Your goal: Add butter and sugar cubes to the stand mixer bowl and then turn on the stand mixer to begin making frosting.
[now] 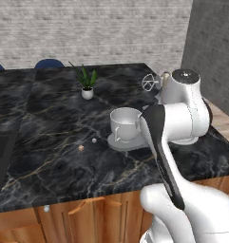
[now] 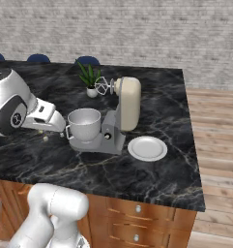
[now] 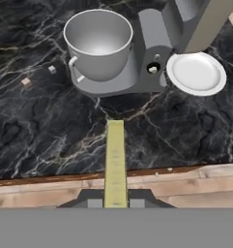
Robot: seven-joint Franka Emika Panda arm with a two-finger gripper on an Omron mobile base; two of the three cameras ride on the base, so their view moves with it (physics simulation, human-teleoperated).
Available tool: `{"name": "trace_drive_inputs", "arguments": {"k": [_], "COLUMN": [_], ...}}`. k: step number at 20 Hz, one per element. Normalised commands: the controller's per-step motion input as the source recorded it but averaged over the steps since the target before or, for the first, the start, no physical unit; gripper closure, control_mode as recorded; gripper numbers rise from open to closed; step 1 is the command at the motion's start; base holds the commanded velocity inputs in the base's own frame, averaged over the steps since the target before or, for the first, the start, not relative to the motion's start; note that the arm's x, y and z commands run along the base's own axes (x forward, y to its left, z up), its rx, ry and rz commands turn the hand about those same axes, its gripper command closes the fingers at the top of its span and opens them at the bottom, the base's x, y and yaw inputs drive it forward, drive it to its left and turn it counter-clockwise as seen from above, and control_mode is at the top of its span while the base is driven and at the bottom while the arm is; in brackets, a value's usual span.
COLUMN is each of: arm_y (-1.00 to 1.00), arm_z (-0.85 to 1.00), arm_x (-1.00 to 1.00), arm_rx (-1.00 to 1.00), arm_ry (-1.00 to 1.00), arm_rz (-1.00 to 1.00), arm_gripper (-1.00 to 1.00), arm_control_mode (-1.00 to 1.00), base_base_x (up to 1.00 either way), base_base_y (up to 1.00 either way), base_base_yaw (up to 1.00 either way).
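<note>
On the black marble counter (image 1: 59,123): a stand mixer with grey base and cream rounded head (image 2: 129,104), wire whisk (image 1: 149,83) up in the air, small dark knob (image 3: 153,69) on the base. Standing on that grey base: the white cup-shaped stand mixer bowl with a side handle (image 1: 125,124), pale grey inside, with nothing in it.

Lying on the counter to the left of the bowl, near it but not touching: the tiny tan-orange sugar cube and the tiny white sugar cube (image 1: 94,140). Close to each other, the white one nearer the bowl. Both outside the bowl.

Just right of the mixer: a flat round white plate (image 2: 147,148). Behind the mixer: a small green plant in a white pot (image 1: 87,90).

Up above the counter's front edge, looking down at the bowl: the two-finger gripper (image 3: 115,203). Nearly closed, tips close together. Between the tips: a thin yellow-green strip (image 3: 115,155). Cannot tell what it is or whether it is held.
</note>
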Motion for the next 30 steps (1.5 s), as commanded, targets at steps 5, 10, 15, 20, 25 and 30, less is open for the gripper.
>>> {"name": "trace_drive_inputs", "arguments": {"k": [5,10,15,20,25,30], "arm_y": [0.44,0.17,0.06,0.0,-0.01,-0.1], "arm_z": [0.41,0.09,-0.01,-0.16,-0.28,-0.48], "arm_x": [0.12,0.47,0.65,0.61,0.52,0.49], "arm_rx": [-0.01,0.0,0.0,0.0,0.01,0.0], "arm_ry": [0.02,0.05,0.07,0.06,0.04,0.0], "arm_rz": [-0.22,-0.23,-0.26,-0.19,-0.09,-0.01], "arm_gripper": [1.0,1.0,1.0,1.0,1.0,1.0], "arm_control_mode": [-1.0,-1.0,-1.0,-1.0,-1.0,-1.0], "base_base_x": [0.0,0.0,0.0,0.0,0.0,0.0], "base_base_y": [0.0,0.0,0.0,0.0,0.0,0.0], "base_base_yaw": [0.0,0.0,0.0,0.0,0.0,0.0]}}
